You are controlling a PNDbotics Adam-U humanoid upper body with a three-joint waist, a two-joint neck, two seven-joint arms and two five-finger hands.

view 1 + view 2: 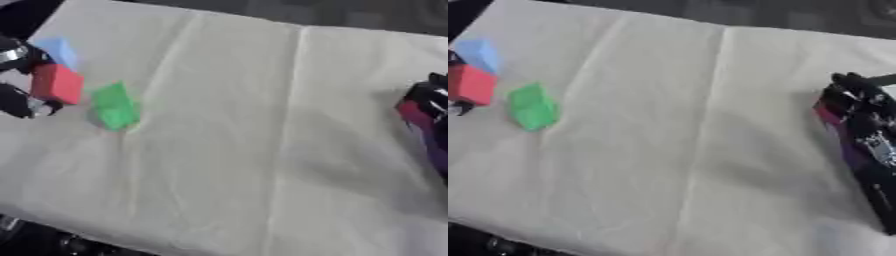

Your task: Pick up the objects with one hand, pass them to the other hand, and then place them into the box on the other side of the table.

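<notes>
A red block (pixel 57 82) sits at the table's far left, with my left hand (pixel 19 102) curled round it; dark fingers show above and below the block. Just behind it lies a light blue block (pixel 59 50). To the right of the red block a green block (pixel 114 106) rests on the cloth, free of the hand. My right hand (pixel 852 102) comes in at the right edge, black, with a magenta and purple patch on its side; its arm runs toward the lower right. No box shows in either view.
A cream cloth (pixel 262 150) with creases covers the whole table. The table's near edge (pixel 105 240) runs across the lower left, with dark floor beyond it and also behind the far edge.
</notes>
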